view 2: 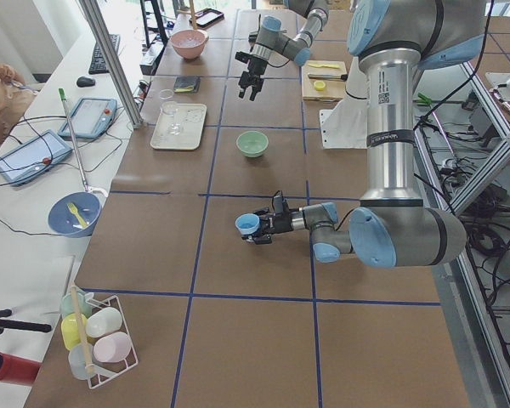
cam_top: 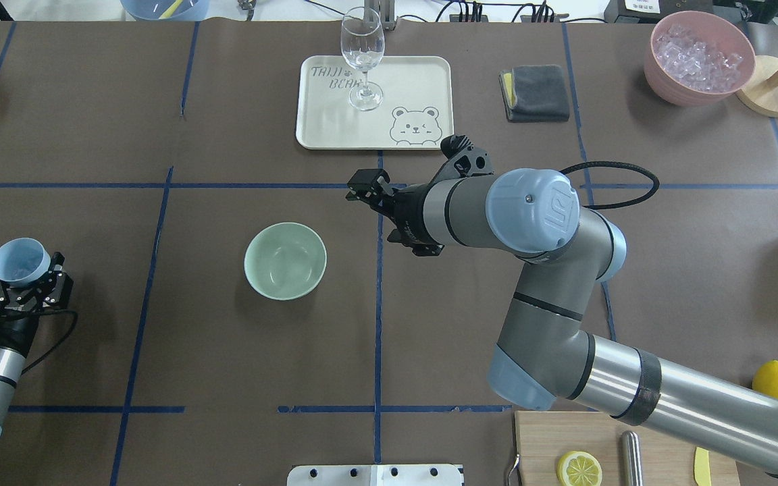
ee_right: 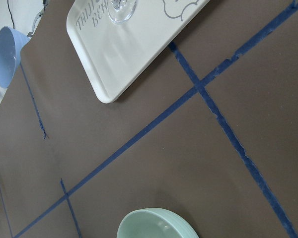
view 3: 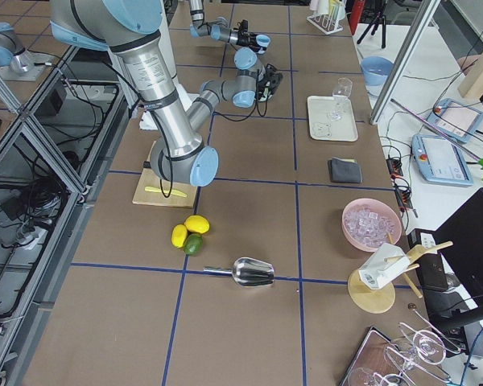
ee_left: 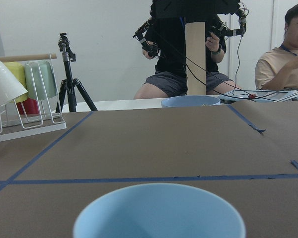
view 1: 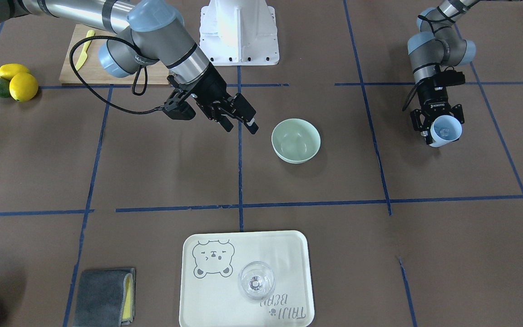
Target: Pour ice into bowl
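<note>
Carry stage, I judge: the left gripper (view 1: 441,123), clenched on the light blue cup (view 1: 446,129) of ice (view 1: 445,132), must reach the mid-bench bowl (view 1: 296,141), well apart, then tip, while the right gripper (view 1: 241,128) hangs released.

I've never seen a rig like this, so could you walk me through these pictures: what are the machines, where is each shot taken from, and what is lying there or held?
These are two robot arms at a brown-covered table, each ending in a two-finger gripper. Six cameras watch. One faces the robot across the table, one looks down from behind it, two sit at the table's ends, and one rides on each wrist. The left gripper holds a light blue cup with what looks like ice inside. The right gripper is open and empty, near an empty-looking mint-green bowl. Also on the table: a tray with a wine glass, a grey cloth, a pink tub holding more ice, lemons and a cutting board.
</note>
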